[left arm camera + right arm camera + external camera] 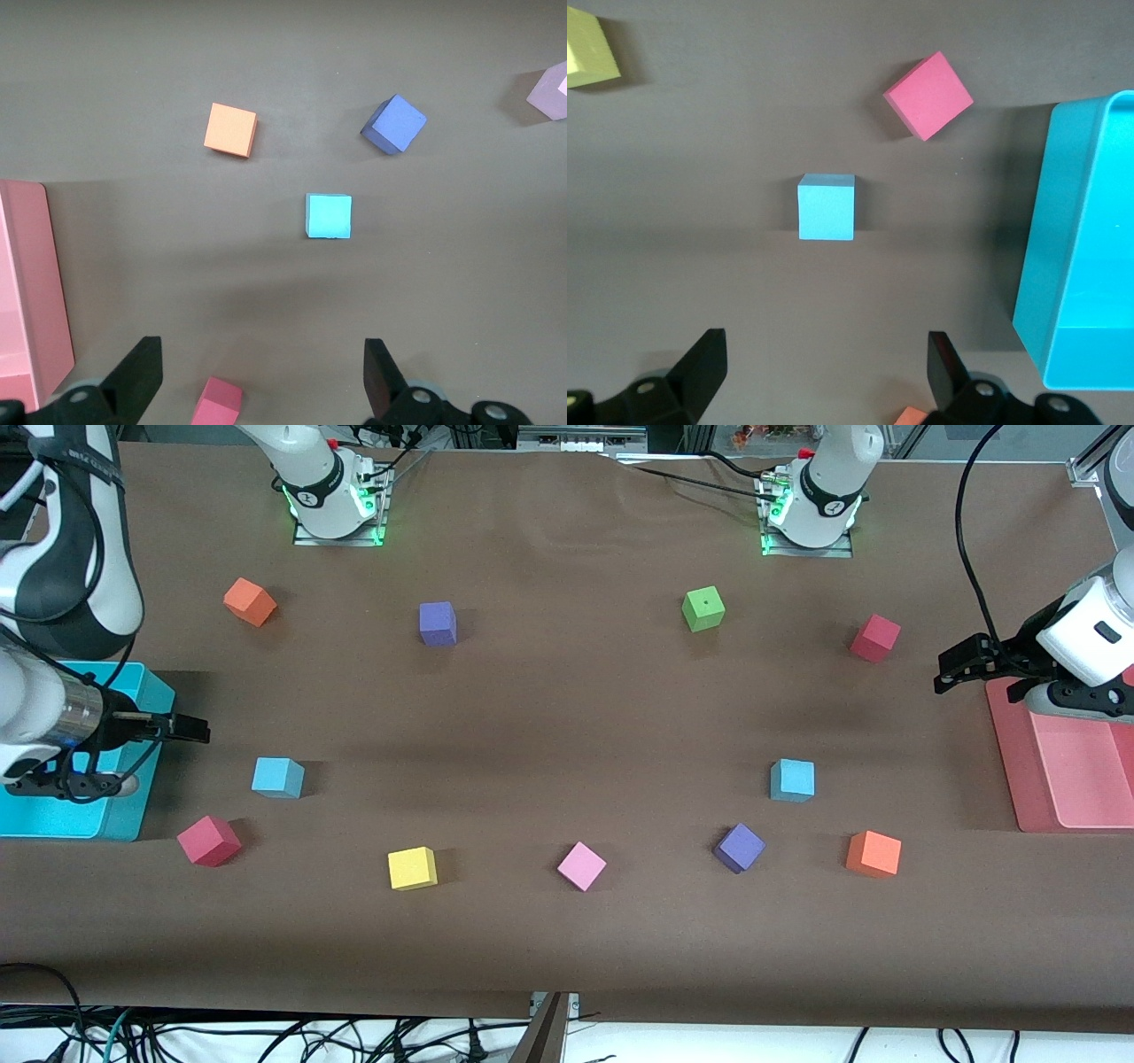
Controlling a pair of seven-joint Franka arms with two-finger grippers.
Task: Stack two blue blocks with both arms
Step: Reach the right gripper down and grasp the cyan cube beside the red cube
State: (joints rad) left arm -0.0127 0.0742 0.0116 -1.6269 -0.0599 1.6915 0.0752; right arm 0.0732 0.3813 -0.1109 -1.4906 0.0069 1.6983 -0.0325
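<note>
Table (567,717), brown cover, eleven cubes, two bins, two arms.

Right gripper (190,729): over the table edge of the cyan bin (53,828) at the right arm's end; jaws spread wide, holding nothing. The front view shows it side-on and the gap is hard to judge there; the right wrist view shows both fingers (700,359) well apart.

First blue block (277,777): on the table beside the cyan bin, untouched. Red cube (209,841) just nearer the camera. Orange cube (250,601) near the right arm's base. The right wrist view adds the bin's inner wall.

Middle: yellow cube (412,868), purple cube (438,623), pink cube (581,865), green cube (703,608).

Second blue block (792,779): on the table toward the left arm's end, well apart from the first. Second purple cube (739,847) and second orange cube (873,853) near it, nearer the camera. Second red cube (875,638) near the left gripper.

Left gripper (961,666): beside the pink bin (1019,779), jaws wide, empty; its spread shows plainly only in the left wrist view (261,376).
</note>
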